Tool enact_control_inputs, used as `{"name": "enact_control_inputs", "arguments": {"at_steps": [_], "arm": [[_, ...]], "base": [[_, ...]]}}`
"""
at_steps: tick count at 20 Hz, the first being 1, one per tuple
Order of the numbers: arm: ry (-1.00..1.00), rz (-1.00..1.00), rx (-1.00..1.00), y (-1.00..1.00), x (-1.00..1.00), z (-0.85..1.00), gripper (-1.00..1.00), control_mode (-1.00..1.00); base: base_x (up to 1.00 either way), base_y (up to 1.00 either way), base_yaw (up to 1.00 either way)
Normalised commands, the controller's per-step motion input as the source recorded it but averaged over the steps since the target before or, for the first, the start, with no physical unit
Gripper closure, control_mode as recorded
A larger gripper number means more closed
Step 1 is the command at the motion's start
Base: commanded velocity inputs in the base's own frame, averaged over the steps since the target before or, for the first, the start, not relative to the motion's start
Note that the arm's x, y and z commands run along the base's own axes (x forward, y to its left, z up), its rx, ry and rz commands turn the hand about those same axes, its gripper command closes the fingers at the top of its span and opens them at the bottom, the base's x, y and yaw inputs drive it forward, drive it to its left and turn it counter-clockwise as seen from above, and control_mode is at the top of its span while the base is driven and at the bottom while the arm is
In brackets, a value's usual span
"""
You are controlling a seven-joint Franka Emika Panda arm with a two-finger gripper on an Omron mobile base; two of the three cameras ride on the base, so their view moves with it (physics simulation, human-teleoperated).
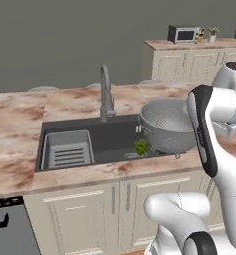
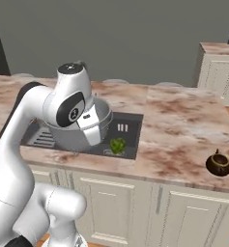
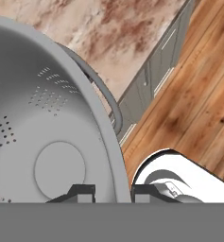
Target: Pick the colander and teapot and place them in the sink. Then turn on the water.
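Gripper [image 3: 113, 191] clamped on colander [image 1: 168, 124] rim, one finger each side of wall. Colander held over right end of sink [image 1: 114, 134]. Teapot [image 2: 218, 164] near counter's front edge, well right of sink.

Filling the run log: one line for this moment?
end effector: shut on colander rim | colander: over sink right end | teapot: on counter | tap: off
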Motion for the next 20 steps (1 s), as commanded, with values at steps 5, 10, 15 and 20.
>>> {"name": "enact_control_inputs", "arguments": {"at_steps": [5,10,15,20], "arm": [[0.00,0.00,0.00,0.00,0.00,0.00,1.00,1.00],[0.00,0.00,0.00,0.00,0.00,0.00,1.00,1.00],[0.00,0.00,0.00,0.00,0.00,0.00,1.00,1.00],[0.00,0.00,0.00,0.00,0.00,0.00,1.00,1.00]], "base": [[0.28,-0.46,0.00],[0.29,-0.38,0.00],[0.38,-0.22,0.00],[0.43,-0.05,0.00]]}}
